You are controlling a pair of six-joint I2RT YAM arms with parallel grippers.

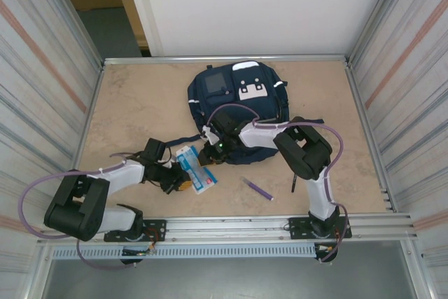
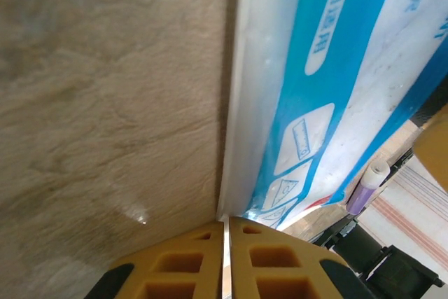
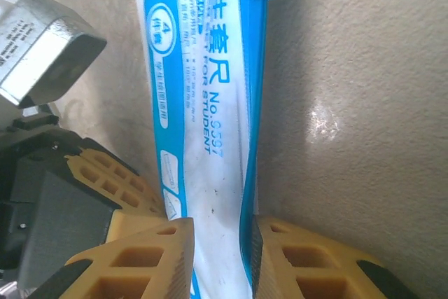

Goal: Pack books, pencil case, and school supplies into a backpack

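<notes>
The light-blue-and-white packet of rulers lies on the table in front of the navy backpack (image 1: 238, 96). My left gripper (image 1: 175, 181) is at its near left corner, and its yellow fingers (image 2: 175, 264) are pinched shut on the packet's thin white edge (image 2: 336, 89). My right gripper (image 1: 211, 155) is at the packet's right edge; its jaws are partly open around that edge. A purple pen (image 1: 257, 188) lies to the right, with a black pen (image 1: 294, 184) beside the right arm. The navy book and the pink pencil case are out of view.
Metal rails (image 1: 231, 59) border the beige table on all sides. The backpack's dark strap (image 1: 183, 139) trails left across the table toward my left arm. The purple pen's tip (image 2: 365, 185) shows past the packet in the left wrist view.
</notes>
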